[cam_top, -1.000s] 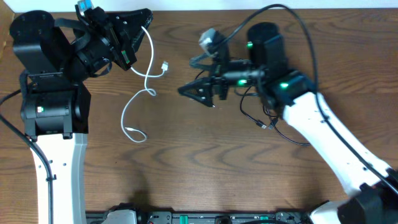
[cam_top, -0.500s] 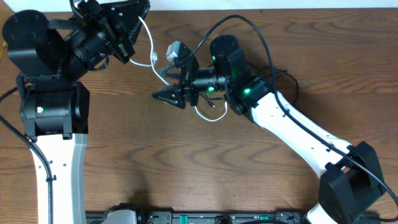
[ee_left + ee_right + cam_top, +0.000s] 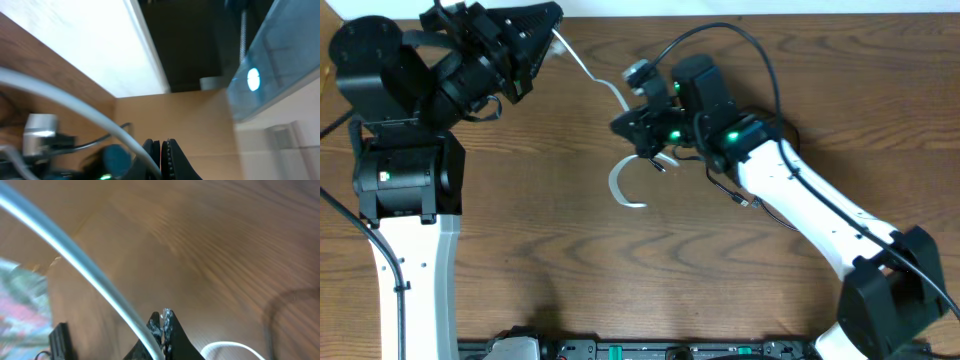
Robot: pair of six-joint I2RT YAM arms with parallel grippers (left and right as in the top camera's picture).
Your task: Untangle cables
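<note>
A white cable [image 3: 588,68] runs with a slight bend between my two grippers above the wooden table [image 3: 520,270]. My left gripper [image 3: 552,22] at the top left is shut on one end of the white cable [image 3: 75,102], which slides in between its closed fingers. My right gripper [image 3: 618,125] is shut on the same white cable [image 3: 75,255] farther along. Past the right gripper the cable's free end [image 3: 617,186] curls down onto the table. A thin black cable [image 3: 732,193] with a small plug lies on the table, partly hidden under the right arm.
The left arm's black base and white column [image 3: 405,180] fill the left side. The right arm's white link [image 3: 820,220] crosses the right half diagonally, with its thick black cord [image 3: 720,30] arching above. The table's back edge runs along the top.
My right gripper went from open to shut on the white cable and moved lower. The cable, earlier hanging loose from the left gripper onto the table, is now held between both grippers with a slight bend.
</note>
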